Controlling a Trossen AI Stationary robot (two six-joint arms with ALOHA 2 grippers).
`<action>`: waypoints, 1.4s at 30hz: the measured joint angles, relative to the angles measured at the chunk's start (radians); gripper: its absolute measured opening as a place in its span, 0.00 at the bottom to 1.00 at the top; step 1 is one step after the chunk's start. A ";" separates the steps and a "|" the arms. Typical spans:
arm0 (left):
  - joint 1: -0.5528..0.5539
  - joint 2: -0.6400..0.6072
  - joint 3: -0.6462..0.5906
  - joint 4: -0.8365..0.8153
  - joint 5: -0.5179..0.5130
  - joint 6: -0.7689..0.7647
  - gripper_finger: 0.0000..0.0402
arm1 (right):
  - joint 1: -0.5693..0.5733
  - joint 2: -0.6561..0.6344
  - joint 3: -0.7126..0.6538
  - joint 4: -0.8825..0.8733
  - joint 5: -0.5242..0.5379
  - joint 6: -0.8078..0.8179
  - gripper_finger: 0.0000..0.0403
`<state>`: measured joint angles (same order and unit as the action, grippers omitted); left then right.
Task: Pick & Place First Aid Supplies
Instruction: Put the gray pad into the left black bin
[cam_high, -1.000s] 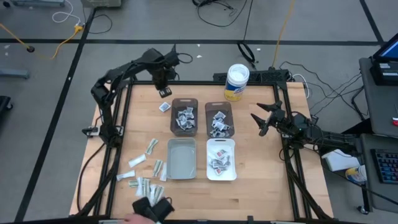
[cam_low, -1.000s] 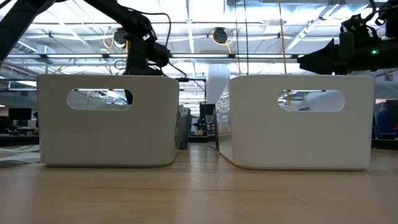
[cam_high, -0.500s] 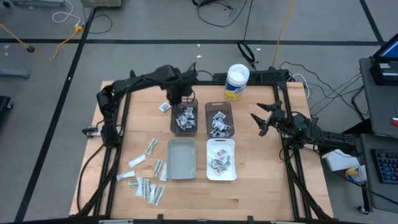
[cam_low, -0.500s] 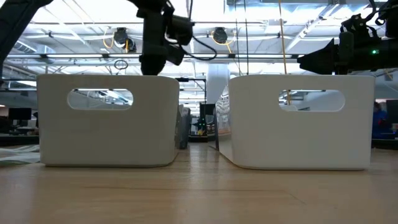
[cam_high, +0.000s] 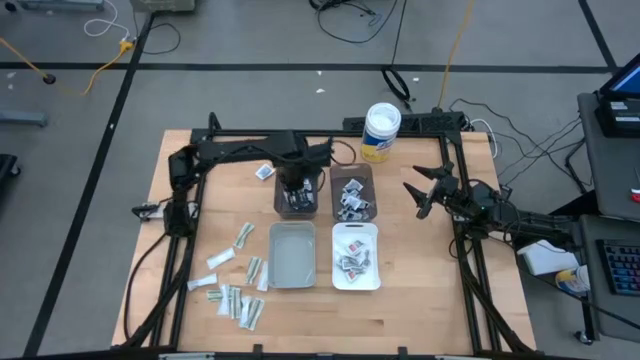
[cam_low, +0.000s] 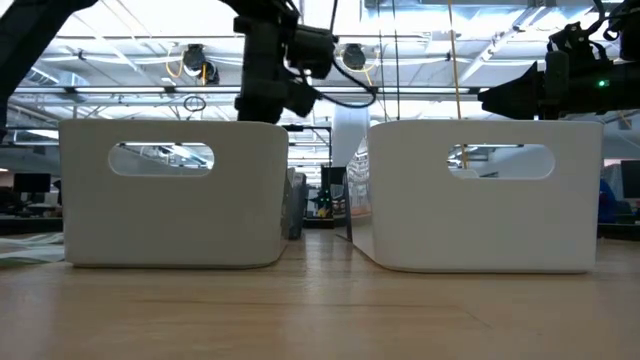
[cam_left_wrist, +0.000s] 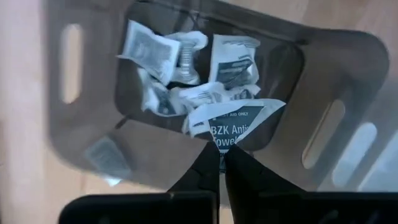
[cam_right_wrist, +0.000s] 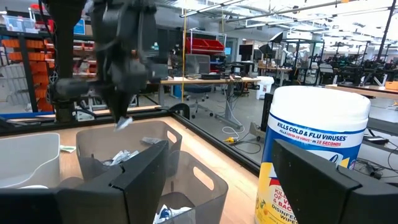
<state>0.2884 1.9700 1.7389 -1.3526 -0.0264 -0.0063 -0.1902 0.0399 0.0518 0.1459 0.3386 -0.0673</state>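
Packet: small flat white sealed antiseptic towelette packet (cam_left_wrist: 233, 121), pinched by one edge in the closed left gripper (cam_left_wrist: 221, 163) over the far-left translucent brown bin (cam_high: 297, 187). Looks light, floppy, slick; edge pinch suits. Right gripper (cam_high: 420, 192) open, idle at right.

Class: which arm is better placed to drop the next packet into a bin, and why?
The left. Its gripper holds a packet directly above the brown bin. The right gripper waits open beside the bins.
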 joint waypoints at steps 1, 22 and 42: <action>-0.004 0.012 -0.004 0.006 0.000 -0.001 0.02 | 0.000 0.000 0.000 0.000 0.000 0.000 0.69; -0.007 0.084 -0.085 0.201 -0.013 0.011 0.14 | 0.000 0.000 0.000 0.000 0.000 0.000 0.69; 0.059 0.033 -0.085 0.171 0.061 -0.151 0.77 | 0.000 0.000 0.000 0.000 0.000 0.000 0.69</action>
<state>0.3475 2.0034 1.6535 -1.1815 0.0349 -0.1577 -0.1902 0.0402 0.0517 0.1459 0.3386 -0.0673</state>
